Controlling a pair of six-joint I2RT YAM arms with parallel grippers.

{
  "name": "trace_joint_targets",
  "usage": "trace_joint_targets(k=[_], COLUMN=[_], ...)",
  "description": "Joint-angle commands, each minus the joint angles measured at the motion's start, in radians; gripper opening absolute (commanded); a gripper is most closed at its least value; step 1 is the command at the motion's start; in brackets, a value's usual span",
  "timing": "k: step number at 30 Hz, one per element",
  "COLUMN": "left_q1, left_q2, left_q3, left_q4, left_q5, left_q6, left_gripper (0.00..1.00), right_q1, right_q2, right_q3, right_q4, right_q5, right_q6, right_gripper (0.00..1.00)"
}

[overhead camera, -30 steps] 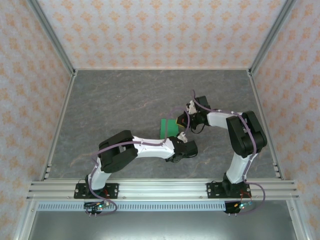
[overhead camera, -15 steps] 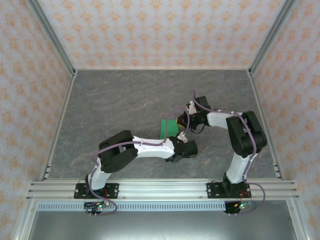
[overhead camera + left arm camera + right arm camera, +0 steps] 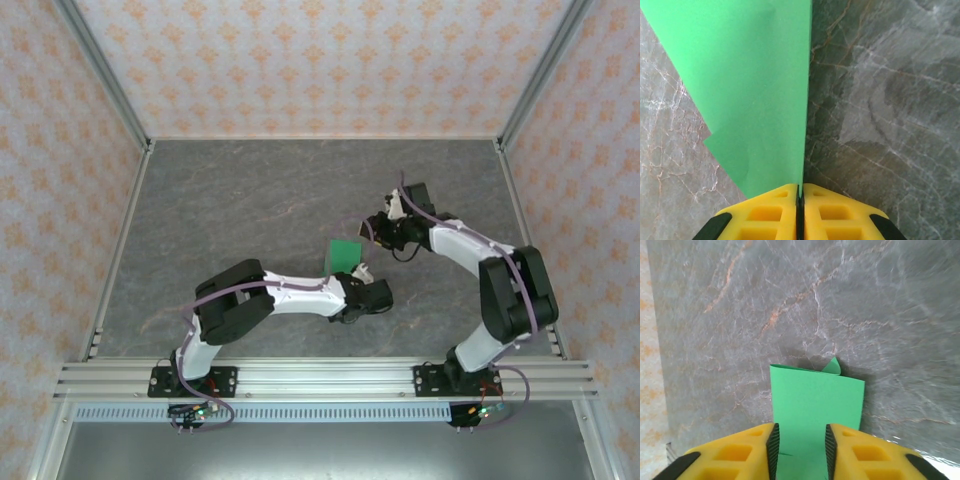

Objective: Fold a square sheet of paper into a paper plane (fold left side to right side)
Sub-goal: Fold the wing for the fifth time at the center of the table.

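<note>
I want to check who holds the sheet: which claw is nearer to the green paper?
Left. The left claw is shut on the edge of the green paper. The right claw stands open close by it, gripping nothing.

Bench (image 3: 240, 190) far half and left side: bare, free passage. Centre blocked: square sheet of paper (image 3: 345, 255), left claw (image 3: 360, 270) pinching its near edge, right claw (image 3: 372, 238) just beside at right. Left arm (image 3: 290, 293) crosses near-centre, right arm (image 3: 465, 243) crosses right side. Walls (image 3: 60, 150) close three sides.
</note>
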Motion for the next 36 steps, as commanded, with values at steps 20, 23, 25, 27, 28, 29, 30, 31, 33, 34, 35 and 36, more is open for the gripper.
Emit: trace_joint_targets(k=[20, 23, 25, 27, 28, 29, 30, 31, 33, 34, 35, 36], left_q1=[0.218, 0.25, 0.274, 0.299, 0.307, 0.314, 0.32, 0.324, 0.332, 0.338, 0.342, 0.348], left_q2=[-0.282, -0.293, -0.303, -0.317, -0.321, -0.323, -0.325, -0.326, -0.328, -0.33, -0.331, -0.332], left_q3=[-0.253, -0.284, -0.313, -0.346, -0.357, -0.369, -0.379, -0.386, -0.409, -0.419, -0.433, -0.446], left_q4=[0.335, 0.387, 0.438, 0.495, 0.515, 0.538, 0.561, 0.577, 0.625, 0.647, 0.672, 0.696], left_q5=[0.426, 0.487, 0.538, 0.588, 0.603, 0.616, 0.63, 0.642, 0.669, 0.682, 0.693, 0.704], left_q6=[-0.089, -0.119, -0.142, -0.17, -0.181, -0.186, -0.186, -0.215, -0.238, -0.249, -0.262, -0.273], left_gripper=[0.12, 0.12, 0.12, 0.12, 0.11, 0.12, 0.12, 0.12, 0.11, 0.11, 0.12, 0.11], right_q1=[-0.026, 0.014, 0.043, 0.067, 0.075, 0.084, 0.09, 0.095, 0.105, 0.109, 0.116, 0.122], right_q2=[-0.207, -0.177, -0.158, -0.135, -0.127, -0.117, -0.105, -0.094, -0.072, -0.062, -0.053, -0.046], right_q3=[-0.246, -0.263, -0.271, -0.278, -0.282, -0.285, -0.287, -0.285, -0.283, -0.284, -0.282, -0.281], right_q4=[0.159, 0.215, 0.249, 0.278, 0.291, 0.308, 0.321, 0.331, 0.359, 0.372, 0.386, 0.391], right_q5=[0.009, 0.016, 0.027, 0.035, 0.037, 0.037, 0.036, 0.033, 0.019, 0.017, 0.012, 0.016], right_q6=[0.079, 0.109, 0.128, 0.145, 0.151, 0.158, 0.165, 0.169, 0.185, 0.191, 0.197, 0.199], right_gripper=[0.58, 0.58, 0.57, 0.57, 0.57, 0.57, 0.57, 0.57, 0.57, 0.55, 0.53, 0.52])
